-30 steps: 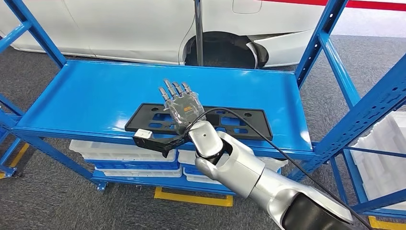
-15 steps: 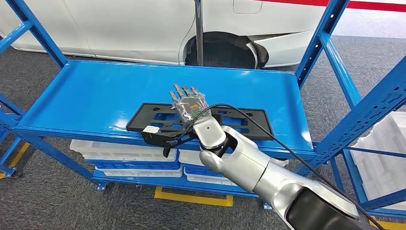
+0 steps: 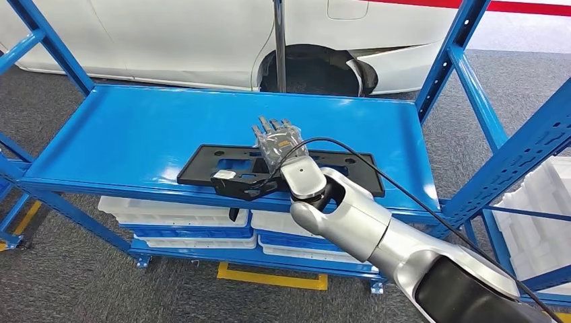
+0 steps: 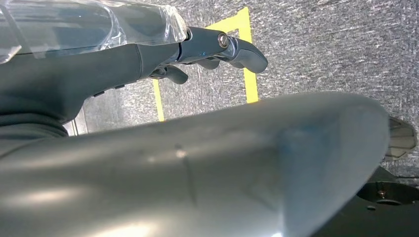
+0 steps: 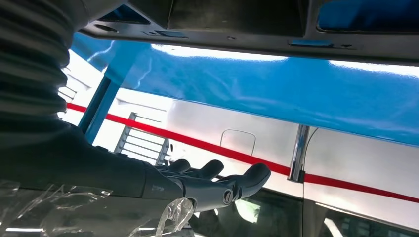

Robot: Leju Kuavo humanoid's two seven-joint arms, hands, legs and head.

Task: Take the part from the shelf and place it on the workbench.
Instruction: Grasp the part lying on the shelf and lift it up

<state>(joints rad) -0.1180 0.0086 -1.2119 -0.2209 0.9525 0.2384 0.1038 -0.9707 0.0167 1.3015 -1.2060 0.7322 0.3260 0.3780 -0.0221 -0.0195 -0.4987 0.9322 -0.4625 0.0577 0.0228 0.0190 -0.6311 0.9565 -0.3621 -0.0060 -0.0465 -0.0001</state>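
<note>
The right hand (image 3: 277,142) is held open, fingers spread, above the black part (image 3: 222,161) on the blue shelf (image 3: 121,134).

white car body (image 3: 202,40) behind the rack, dark wheel arch (image 3: 313,67) at centre, red stripe (image 3: 532,7) at top right. grey carpet floor (image 3: 67,282) with yellow tape marks (image 3: 269,276). white trays (image 3: 168,215) stacked on the lower level. white foam trays (image 3: 539,202) at right, beyond the upright.
</note>
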